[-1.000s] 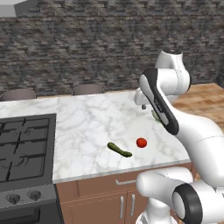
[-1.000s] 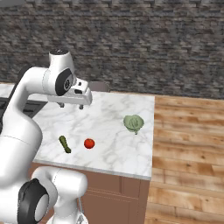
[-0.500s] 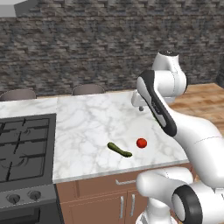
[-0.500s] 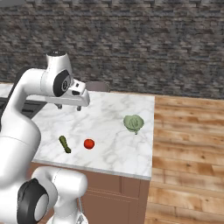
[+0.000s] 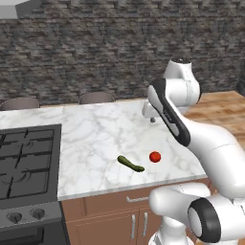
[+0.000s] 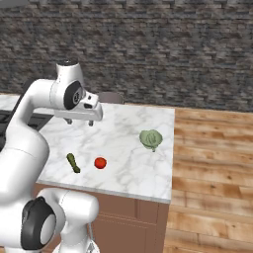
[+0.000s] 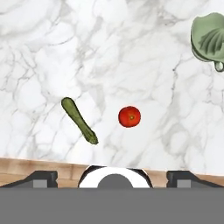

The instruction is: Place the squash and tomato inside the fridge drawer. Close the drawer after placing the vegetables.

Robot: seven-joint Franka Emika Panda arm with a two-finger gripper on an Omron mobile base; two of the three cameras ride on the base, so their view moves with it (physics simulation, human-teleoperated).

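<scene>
On the marble counter (image 5: pixel 95 139) near its front edge lie the dark green squash (image 5: pixel 130 163) (image 6: pixel 73 162) (image 7: pixel 79 120) and, just to its right, the round red tomato (image 5: pixel 154 156) (image 6: pixel 100 162) (image 7: pixel 129 117). My gripper (image 6: pixel 80 121) (image 5: pixel 152 117) (image 7: pixel 113 177) hangs high above the counter, over the two vegetables, pointing down. It is open, its tips set far apart with nothing between them. The fridge drawer is out of view.
A pale green citrus juicer lies near the counter's right end. A black gas stove (image 5: pixel 24 162) fills the left of the counter. Two chair backs (image 5: pixel 95 97) stand behind it. Wooden floor (image 6: pixel 212 163) lies to the right.
The hand has shifted slightly to the left above the counter. The squash and the tomato have not moved.
</scene>
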